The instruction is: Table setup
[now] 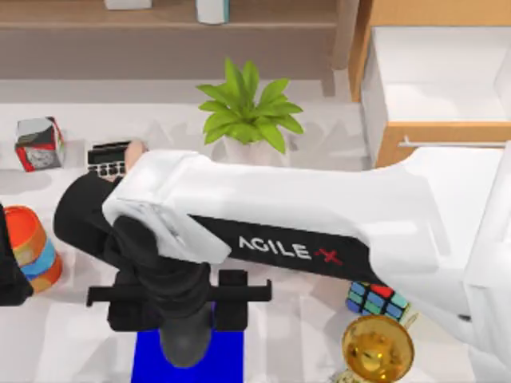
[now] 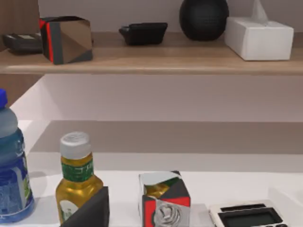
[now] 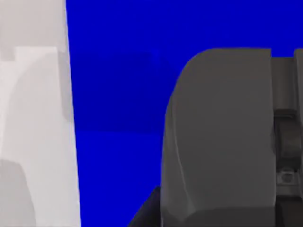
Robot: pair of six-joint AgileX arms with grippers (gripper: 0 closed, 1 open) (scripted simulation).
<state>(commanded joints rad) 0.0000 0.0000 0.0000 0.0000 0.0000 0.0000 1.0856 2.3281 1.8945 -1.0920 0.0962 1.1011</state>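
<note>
1. White table (image 1: 72,335): right gripper (image 1: 186,339) low over blue mat (image 1: 148,359); finger state cannot be told.
2. Left arm (image 1: 9,271) parked at left edge.
3. Risk: forearm sweeping plant (image 1: 249,108) or Rubik's cube (image 1: 377,302).

My right arm (image 1: 319,215) reaches across the table (image 1: 72,335) from the right side, its gripper (image 1: 188,339) low over the mat (image 1: 152,359) at the near edge, left of centre. Potted plant (image 1: 247,112) behind the arm, mid table. Calculator (image 1: 108,158) left of the plant, clock cube (image 1: 38,144) further left. Stacked bowls (image 1: 36,247) at the left edge, in front of the cube. Puzzle cube (image 1: 377,302) right of the mat, trophy-like cup (image 1: 377,347) just in front of it, probably touching. Open drawer unit (image 1: 435,80) back right. From the left wrist view: two bottles (image 2: 75,177) left of the clock cube, shelf (image 2: 151,59) behind.
</note>
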